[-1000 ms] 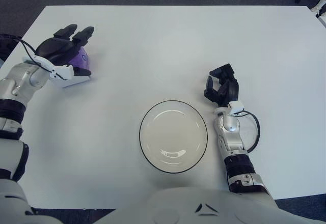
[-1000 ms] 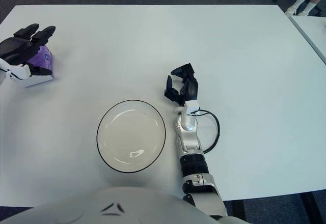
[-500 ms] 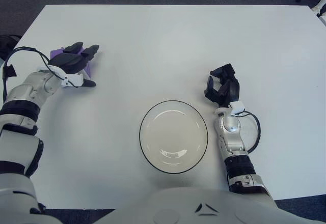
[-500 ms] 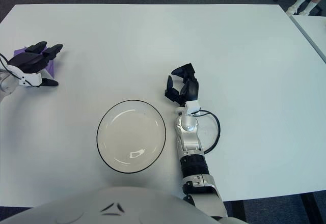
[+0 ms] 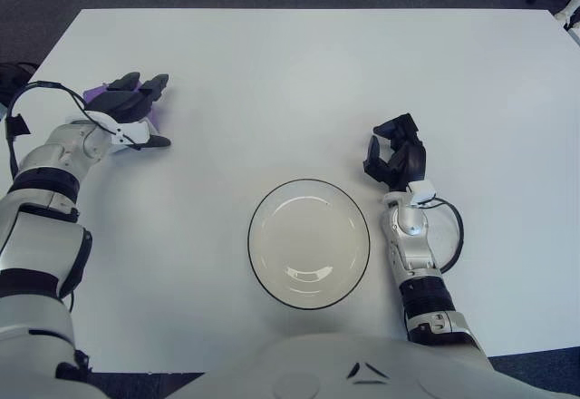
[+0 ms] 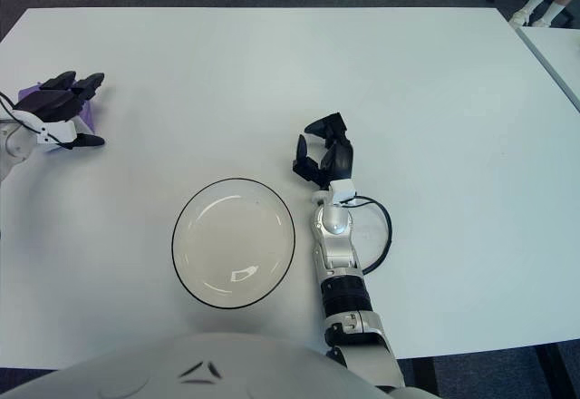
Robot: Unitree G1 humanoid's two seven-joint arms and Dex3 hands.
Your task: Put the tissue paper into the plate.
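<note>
Reaching toward the far left, the left robot hand (image 5: 134, 109) is hovering over the purple tissue paper (image 5: 101, 94), fingers (image 5: 136, 84) stretched forward and apart, thumb (image 5: 156, 142) sticking out to the side, nothing clamped yet. Going near to far: the plate (image 5: 259, 254) is sitting empty at the near middle of the white surface (image 5: 299, 82); the right robot hand (image 5: 391, 159) is showing just beside the plate's right rim, fingers curled together, holding nothing, idle. The tissue paper is lying farther out, near the left edge, mostly hidden under the left hand, well apart from the plate.

Doing this step well likely means lowering the palm squarely over the pack, closing fingers and thumb on opposite sides, and checking the grip before lifting; the pack looks soft, so a light squeeze risks slipping. I cannot tell if the fingers are already touching it.

Room for moving: the tissue paper is sitting close to the left edge, so any push outward could knock it off. Between tissue paper and plate nothing is standing in the way, so a straight carry inward to the right looks open. The right robot hand and its cable (image 5: 453, 231) are sitting beyond the plate, off that route.
</note>
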